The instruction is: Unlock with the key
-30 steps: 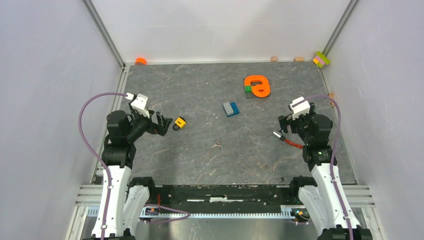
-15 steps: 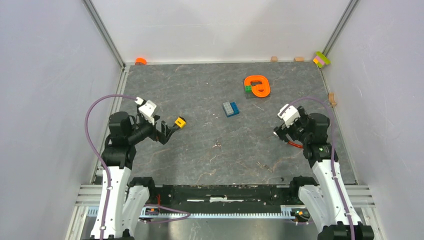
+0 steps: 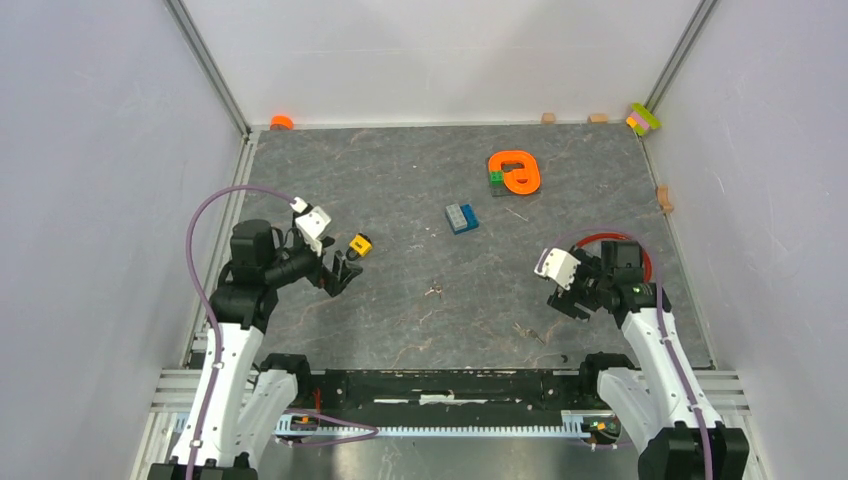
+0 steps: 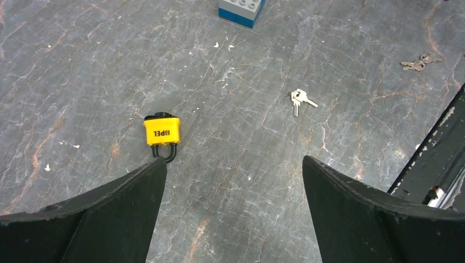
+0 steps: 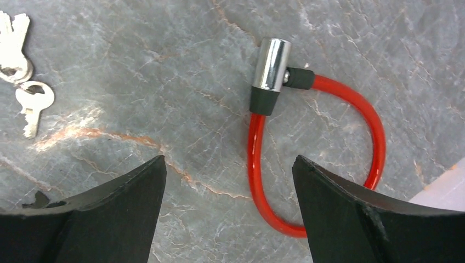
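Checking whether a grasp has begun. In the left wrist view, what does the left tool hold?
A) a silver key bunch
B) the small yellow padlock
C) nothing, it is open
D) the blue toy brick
C: the left tool stands open with only bare grey stone-patterned table between its fingers. The small yellow padlock lies on the table just beyond one fingertip, not clamped.

The key (image 4: 300, 100), a tiny bunch of thin silver-grey metal keys, is lying flat near the middle of the scene, its blades fanning slightly apart. The yellow padlock (image 4: 162, 131), larger than the bunch, is lying flat with its printed face up and its black shackle closed, pointing near-left. It is sitting to the left of the key and slightly farther back, well apart from it.
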Motion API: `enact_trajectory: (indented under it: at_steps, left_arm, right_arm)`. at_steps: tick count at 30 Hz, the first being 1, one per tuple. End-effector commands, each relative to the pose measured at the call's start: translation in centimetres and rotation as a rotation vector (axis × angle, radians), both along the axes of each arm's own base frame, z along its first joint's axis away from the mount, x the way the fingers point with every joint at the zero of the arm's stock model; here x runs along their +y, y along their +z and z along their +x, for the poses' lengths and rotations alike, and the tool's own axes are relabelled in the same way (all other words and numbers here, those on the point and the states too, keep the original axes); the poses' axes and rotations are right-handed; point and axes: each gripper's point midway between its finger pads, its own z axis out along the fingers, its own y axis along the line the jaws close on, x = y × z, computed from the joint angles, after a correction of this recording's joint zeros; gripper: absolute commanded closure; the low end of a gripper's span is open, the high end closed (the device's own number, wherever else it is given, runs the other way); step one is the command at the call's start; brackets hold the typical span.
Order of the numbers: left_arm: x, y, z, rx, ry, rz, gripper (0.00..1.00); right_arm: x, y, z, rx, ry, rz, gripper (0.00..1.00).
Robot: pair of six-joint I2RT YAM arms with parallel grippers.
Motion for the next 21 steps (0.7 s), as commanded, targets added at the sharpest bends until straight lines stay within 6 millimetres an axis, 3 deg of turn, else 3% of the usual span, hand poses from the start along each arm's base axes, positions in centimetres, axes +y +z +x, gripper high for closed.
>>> enact_trajectory:
  at_steps: [1,5,9,15,21]
  left_arm:
    - [-0.7,0.6,0.0,-0.019,-0.060,-0.008,0.00]
    - [-0.8,0.1,0.4,-0.010,-0.060,-0.013,0.00]
    - [-0.7,-0.1,0.7,0.001,-0.054,-0.008,0.00]
    - [-0.5,-0.3,1.3,-0.009,-0.034,0.001,0.00]
    - [-0.6,-0.7,1.6,-0.002,-0.032,0.017,0.00]
  right_arm:
    - [2.7,-0.1,-1.7,0.035,0.206,0.048,0.11]
    - [6.0,-0.6,-3.6,0.088,0.368,0.131,0.13]
    - [8.0,-2.1,-4.8,0.145,0.454,0.138,0.20]
    - [10.0,-3.2,-6.3,0.185,0.548,0.140,0.29]
    - [10.9,-4.6,-7.3,0.226,0.593,0.104,0.46]
